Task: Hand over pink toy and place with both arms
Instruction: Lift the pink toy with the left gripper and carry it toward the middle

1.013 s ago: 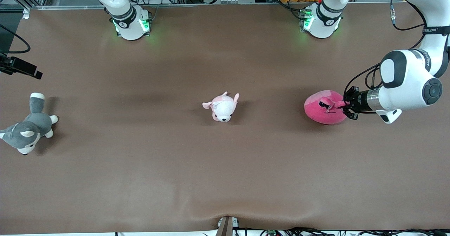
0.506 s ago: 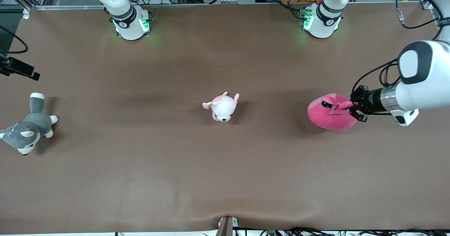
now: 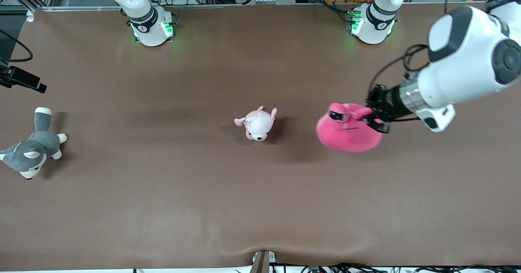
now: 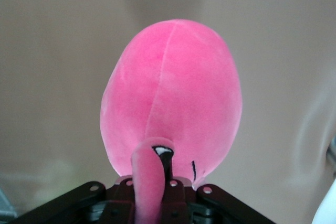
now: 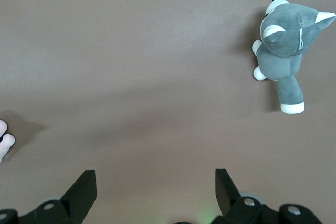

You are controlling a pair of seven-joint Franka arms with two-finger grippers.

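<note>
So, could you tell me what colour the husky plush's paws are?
White, on the husky plush; clearest in the right wrist view.

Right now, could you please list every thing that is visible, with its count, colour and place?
pink toy: one, hot pink, held up over the table toward the left arm's end.
pale plush animal: one, pink and white, lying mid-table.
husky plush: one, grey and white, at the right arm's end of the table.
table: one, brown.
left pincer: one, black, shut on the pink toy's ear flap.
right pincer: one, black, open over bare table; that arm waits.
</note>
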